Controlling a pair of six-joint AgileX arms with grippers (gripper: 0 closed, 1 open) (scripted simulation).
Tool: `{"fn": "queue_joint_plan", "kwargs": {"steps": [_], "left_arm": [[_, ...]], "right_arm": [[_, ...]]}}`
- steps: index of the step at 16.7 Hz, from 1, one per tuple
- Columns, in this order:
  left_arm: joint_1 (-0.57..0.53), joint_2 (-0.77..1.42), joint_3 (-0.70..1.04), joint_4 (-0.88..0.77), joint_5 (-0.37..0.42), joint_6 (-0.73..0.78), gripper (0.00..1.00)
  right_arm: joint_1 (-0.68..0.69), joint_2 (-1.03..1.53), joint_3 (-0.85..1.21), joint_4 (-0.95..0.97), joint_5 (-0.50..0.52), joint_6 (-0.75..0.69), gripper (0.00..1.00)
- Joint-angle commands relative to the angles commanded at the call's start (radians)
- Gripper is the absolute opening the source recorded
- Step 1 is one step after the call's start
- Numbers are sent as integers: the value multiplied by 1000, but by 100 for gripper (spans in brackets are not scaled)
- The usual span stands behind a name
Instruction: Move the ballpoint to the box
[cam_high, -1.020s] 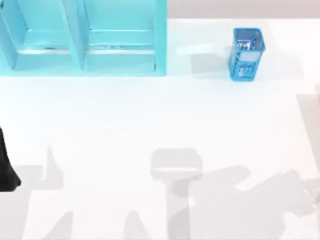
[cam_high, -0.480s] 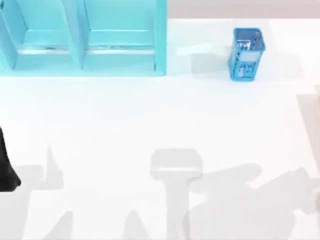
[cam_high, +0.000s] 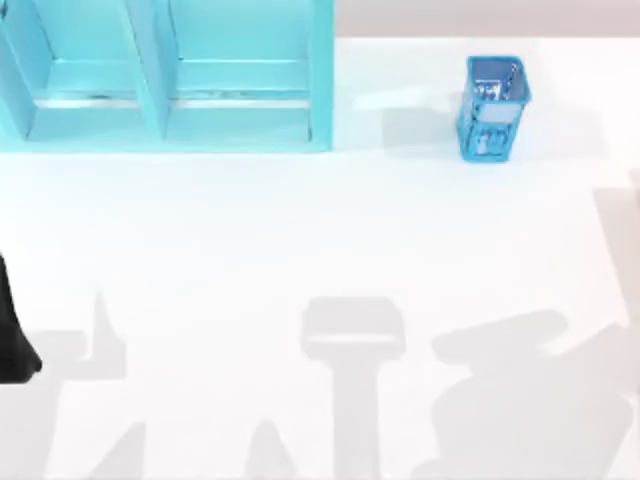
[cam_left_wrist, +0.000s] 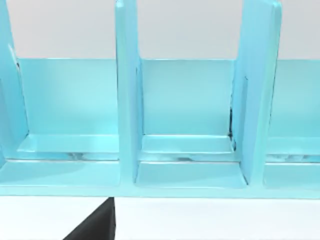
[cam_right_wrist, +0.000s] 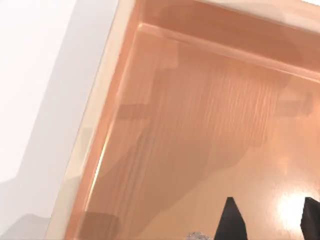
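In the right wrist view my right gripper (cam_right_wrist: 270, 220) hovers over the inside of the box (cam_right_wrist: 100, 150), a shallow copper-coloured tray with a glossy floor. Its two dark fingertips (cam_right_wrist: 231, 220) stand apart, open, with nothing between them. A tiny silver-grey bit (cam_right_wrist: 199, 235) lies on the box floor beside one fingertip; I cannot tell what it is. The ballpoint is out of view. My left arm (cam_high: 12, 340) is parked at the table's left edge in the top view, facing the cyan shelf.
A cyan shelf unit (cam_high: 165, 75) with open compartments stands at the back left, close in front of the left wrist camera (cam_left_wrist: 187, 150). A small blue basket (cam_high: 492, 108) stands at the back right. White tabletop (cam_high: 300, 230) lies between them.
The arm shadow at the table's lower right has slid further right and slightly up over the second. The left arm, the shelf and the basket have not moved.
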Motion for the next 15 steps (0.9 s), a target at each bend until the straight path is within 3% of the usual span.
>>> {"fn": "queue_joint_plan", "kwargs": {"steps": [2,15], "left_arm": [[0,0,0,0,0,0,100],[0,0,0,0,0,0,100]], "right_arm": [[0,0,0,0,0,0,0],[0,0,0,0,0,0,98]]}}
